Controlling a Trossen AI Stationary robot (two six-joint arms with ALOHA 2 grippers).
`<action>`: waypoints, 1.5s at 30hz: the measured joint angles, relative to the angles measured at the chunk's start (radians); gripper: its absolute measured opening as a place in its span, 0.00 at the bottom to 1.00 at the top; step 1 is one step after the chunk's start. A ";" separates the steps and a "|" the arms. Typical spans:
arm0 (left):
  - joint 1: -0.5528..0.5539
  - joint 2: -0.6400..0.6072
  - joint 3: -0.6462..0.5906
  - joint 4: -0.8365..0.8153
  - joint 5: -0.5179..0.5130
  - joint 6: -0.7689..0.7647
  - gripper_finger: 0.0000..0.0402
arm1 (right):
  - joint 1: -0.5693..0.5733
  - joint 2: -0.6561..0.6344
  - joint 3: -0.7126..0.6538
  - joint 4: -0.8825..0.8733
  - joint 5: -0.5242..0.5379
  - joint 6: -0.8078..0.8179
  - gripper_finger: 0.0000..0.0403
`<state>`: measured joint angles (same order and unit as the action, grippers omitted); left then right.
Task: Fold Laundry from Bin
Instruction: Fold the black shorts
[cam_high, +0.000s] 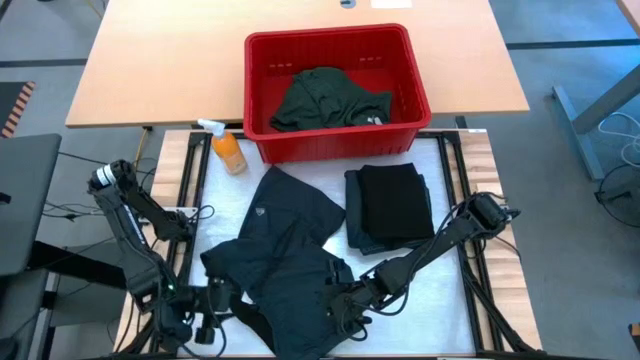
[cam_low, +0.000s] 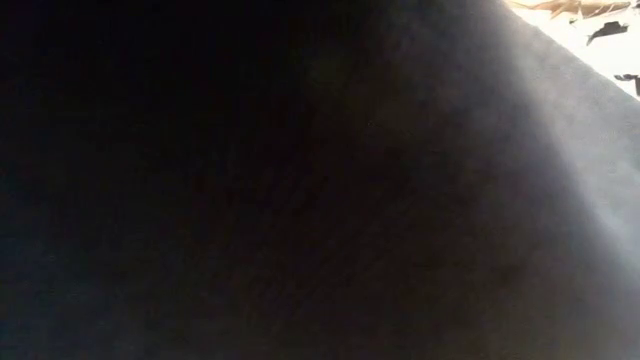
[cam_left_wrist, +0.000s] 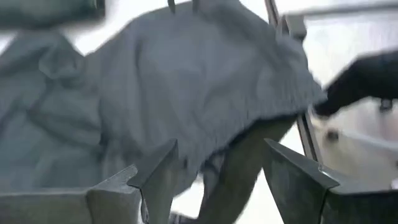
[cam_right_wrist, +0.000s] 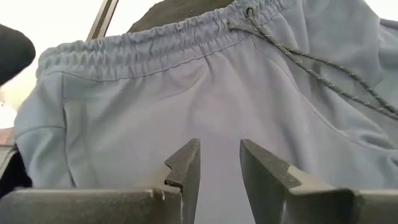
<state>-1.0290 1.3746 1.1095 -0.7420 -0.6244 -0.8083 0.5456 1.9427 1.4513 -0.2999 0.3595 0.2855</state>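
Note:
A dark garment (cam_high: 290, 245) with an elastic waistband (cam_right_wrist: 155, 53) and a drawstring (cam_right_wrist: 311, 59) lies rumpled on the white mat, near the table's front. My right gripper (cam_high: 340, 305) (cam_right_wrist: 219, 155) is at its near right part, partly open over the cloth. My left gripper (cam_high: 215, 300) (cam_left_wrist: 217, 168) stands open at its near left corner. The gathered edge (cam_left_wrist: 249, 118) lies just ahead of its fingers, and I cannot tell whether they touch it. The red bin (cam_high: 330, 36) at the far side holds a dark green garment (cam_high: 325, 100). My right gripper has its two fingers a little apart over the garment's cloth (cam_right_wrist: 219, 134), below the waistband. The fingers slant down from the table's right. The fingers do not pinch the cloth. The cloth rises smooth ahead of them.
A folded black stack (cam_high: 392, 205) lies on the mat right of the garment. An orange spray bottle (cam_high: 228, 150) stands by the bin's near left corner. Dark cloth (cam_low: 250, 180) fills nearly the whole low view.

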 joint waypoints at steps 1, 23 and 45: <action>-0.001 0.000 -0.026 0.051 -0.028 0.012 0.54 | 0.002 0.000 0.000 0.001 0.000 0.012 0.34; 0.076 0.003 -0.363 0.376 0.120 0.147 0.54 | 0.001 0.073 -0.001 0.194 0.035 -0.084 0.34; 0.102 0.240 -0.305 0.306 0.070 0.404 0.54 | -0.005 0.074 0.000 0.205 0.032 -0.111 0.34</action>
<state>-0.9268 1.6149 0.8045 -0.4358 -0.5547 -0.4040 0.5404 2.0163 1.4509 -0.0953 0.3920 0.1749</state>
